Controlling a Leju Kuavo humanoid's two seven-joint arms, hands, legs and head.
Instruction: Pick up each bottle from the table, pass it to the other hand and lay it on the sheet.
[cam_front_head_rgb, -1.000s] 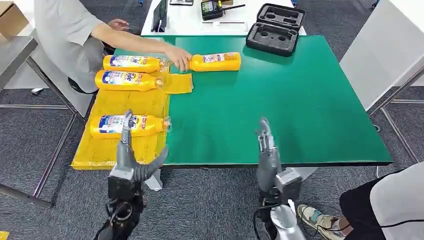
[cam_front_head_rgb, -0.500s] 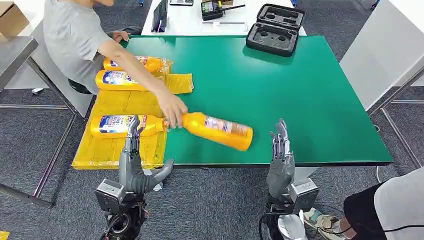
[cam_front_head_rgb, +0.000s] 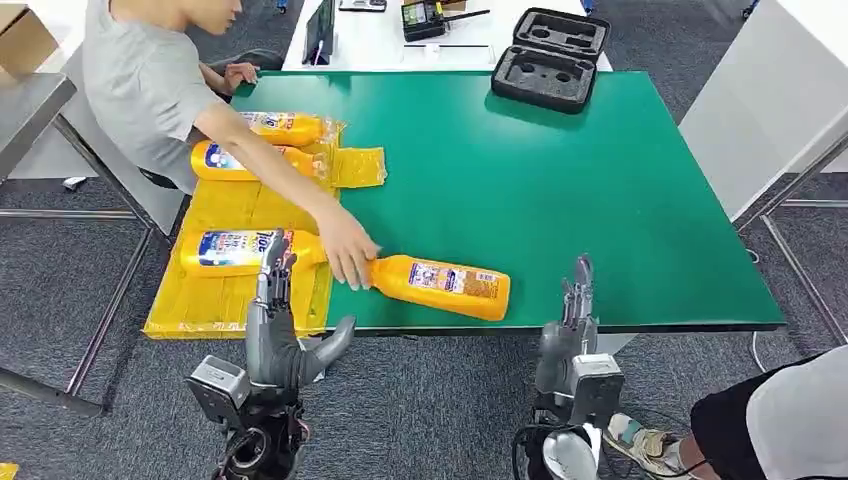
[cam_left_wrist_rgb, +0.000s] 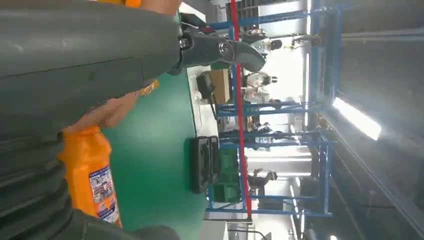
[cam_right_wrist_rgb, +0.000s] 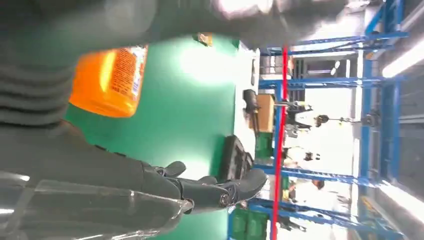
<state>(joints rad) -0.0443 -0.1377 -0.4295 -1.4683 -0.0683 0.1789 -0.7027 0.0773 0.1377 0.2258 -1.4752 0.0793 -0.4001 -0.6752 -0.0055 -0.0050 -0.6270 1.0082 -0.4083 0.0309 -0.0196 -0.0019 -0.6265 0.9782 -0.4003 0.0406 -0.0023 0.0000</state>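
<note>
Both hands are up near the table's front edge with nothing in them: the left hand (cam_front_head_rgb: 272, 335) at lower left has its fingers straight and thumb splayed, and the right hand (cam_front_head_rgb: 570, 335) at lower right is flat and released too. Between them, low in the frame, an orange bottle (cam_front_head_rgb: 440, 285) lies on its side on the green table (cam_front_head_rgb: 600, 190), close to the front edge, with a person's hand (cam_front_head_rgb: 345, 255) on its cap end (so it isn't free yet).

Progress-wise, three bottles (cam_front_head_rgb: 240, 248) already lie on the yellow sheet (cam_front_head_rgb: 235, 205) at left, the two farther ones partly behind the person's arm. I'd say this one is left to grab, pass and lay down.

Room: the whole right and middle of the green is open, with a black case (cam_front_head_rgb: 550, 60) up top. The sheet has a gap between the near bottle and the upper pair.
</note>
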